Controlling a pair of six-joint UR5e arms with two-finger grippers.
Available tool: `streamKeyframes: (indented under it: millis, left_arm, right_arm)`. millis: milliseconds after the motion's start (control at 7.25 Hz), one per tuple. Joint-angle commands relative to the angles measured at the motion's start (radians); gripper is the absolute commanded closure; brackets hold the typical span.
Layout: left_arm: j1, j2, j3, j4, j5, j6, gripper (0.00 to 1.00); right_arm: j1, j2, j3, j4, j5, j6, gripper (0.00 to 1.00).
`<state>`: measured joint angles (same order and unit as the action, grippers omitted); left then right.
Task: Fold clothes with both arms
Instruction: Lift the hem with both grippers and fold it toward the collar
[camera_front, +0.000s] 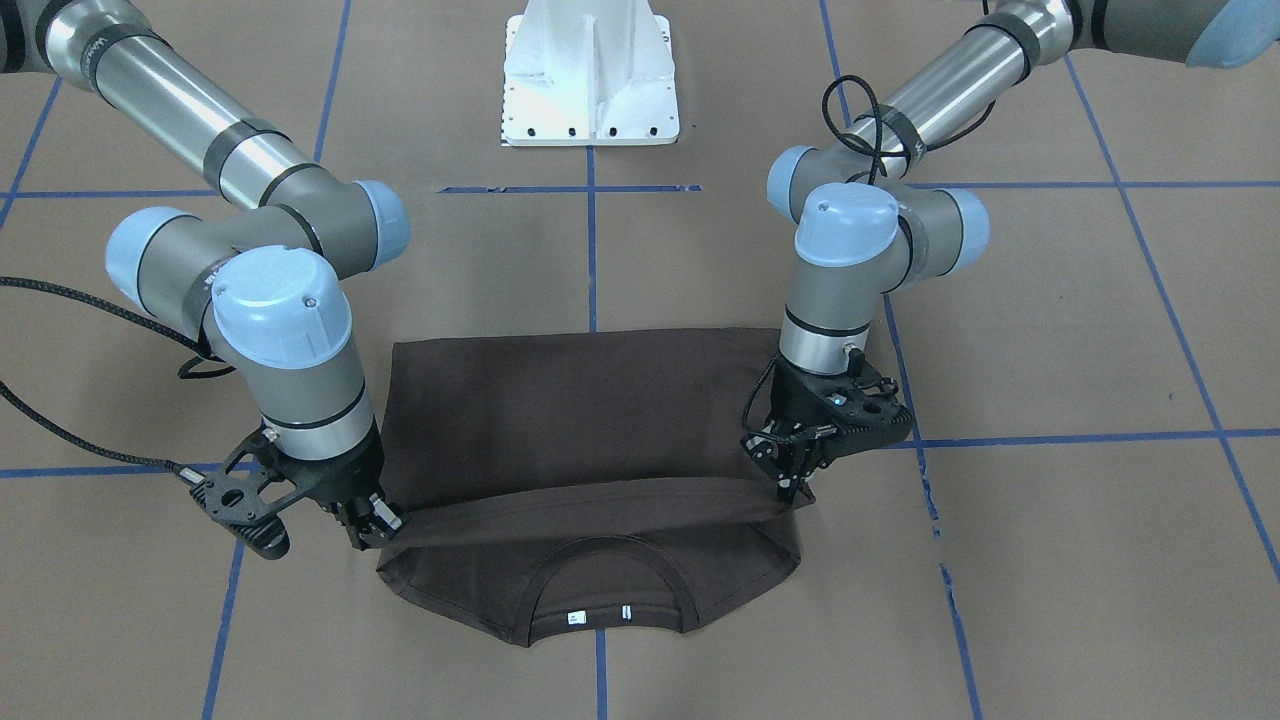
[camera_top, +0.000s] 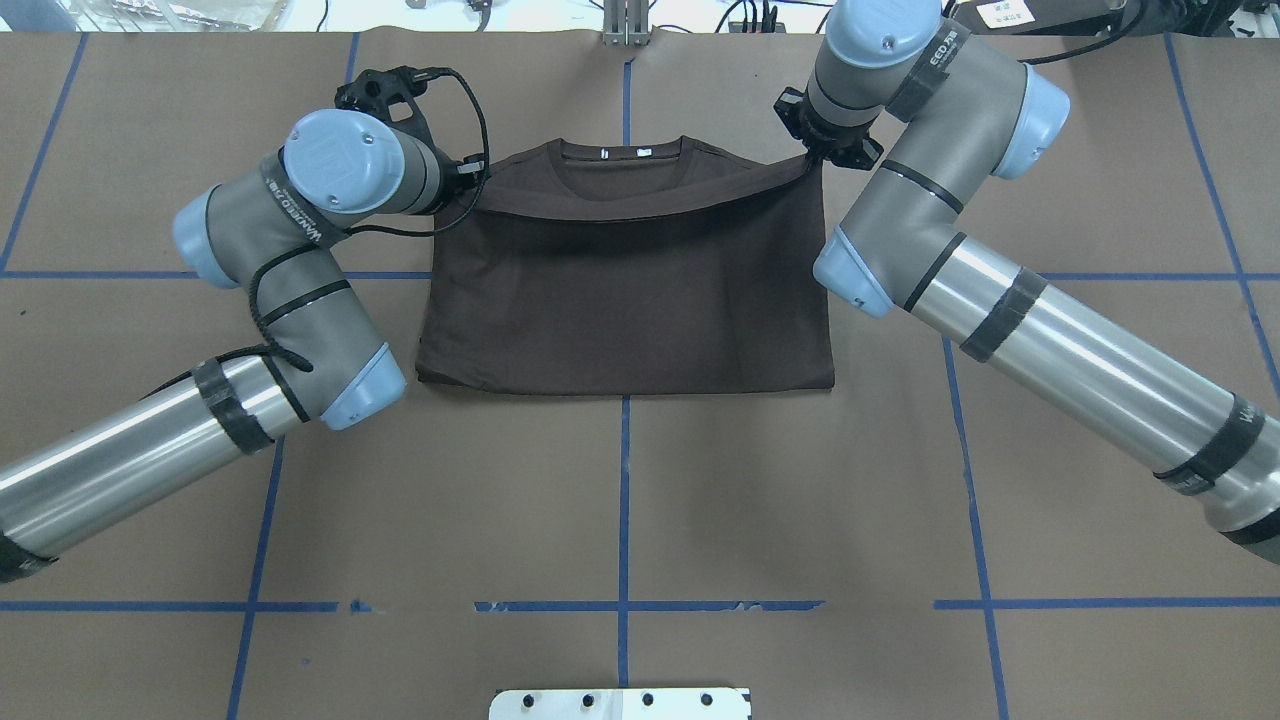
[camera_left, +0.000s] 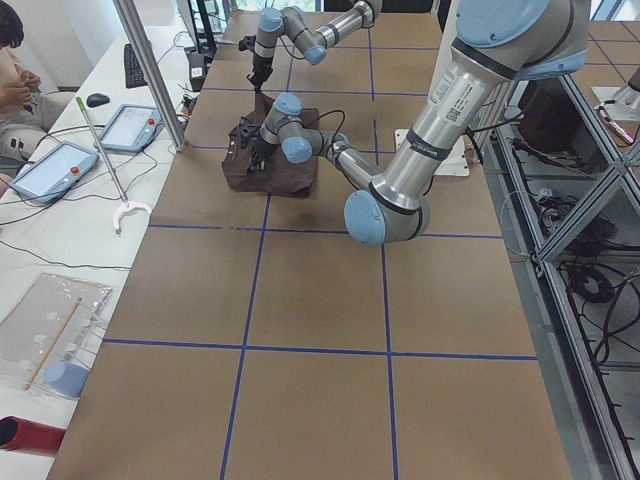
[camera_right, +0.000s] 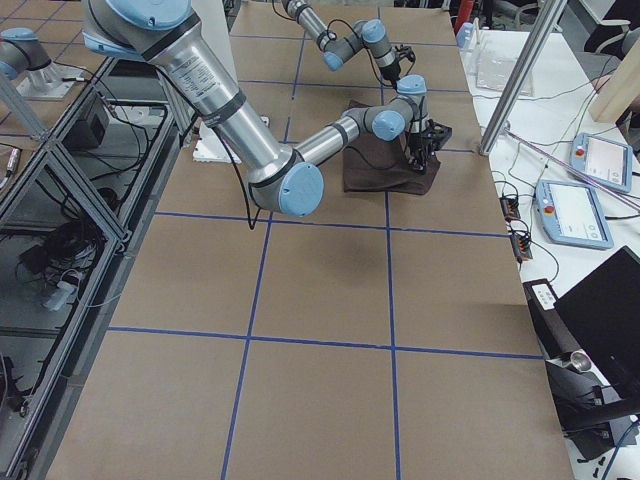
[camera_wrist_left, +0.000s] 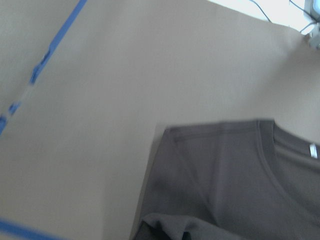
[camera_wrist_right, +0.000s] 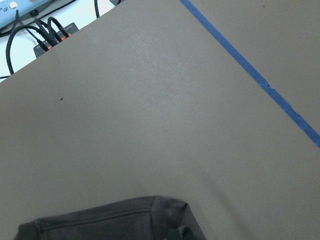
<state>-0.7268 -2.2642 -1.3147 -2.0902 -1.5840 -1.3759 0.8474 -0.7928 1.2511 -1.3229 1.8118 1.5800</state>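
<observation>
The dark brown T-shirt lies flat on the brown table, its lower half doubled over the upper half. The folded-over edge hangs stretched between both grippers, just short of the collar with its white labels. My left gripper is shut on one corner of that edge, and my right gripper is shut on the other. In the overhead view the T-shirt sits between the left gripper and the right gripper. Both wrist views show a shirt corner over the table.
The white pedestal base stands behind the shirt on the robot's side. Blue tape lines grid the table. Beyond the collar runs the table's far edge with cables. A side bench holds tablets, and a person sits there.
</observation>
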Motion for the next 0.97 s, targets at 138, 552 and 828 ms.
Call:
streamKeyframes:
  millis: [138,552,828]
  left_arm:
    - [-0.02,-0.043,0.141,-0.135,0.021,0.061,0.43]
    - [-0.029,-0.029,0.026,-0.125,0.006,0.07,0.31]
    - [-0.031,0.082,-0.098,-0.14,-0.062,0.066,0.31]
  right_arm:
    - [-0.01,0.004,-0.107,0.155,-0.006,-0.003,0.63]
    - [-0.042,-0.094,0.11,0.149,0.047,0.076,0.27]
    - [-0.152,-0.332,0.395,0.154,0.032,0.201,0.23]
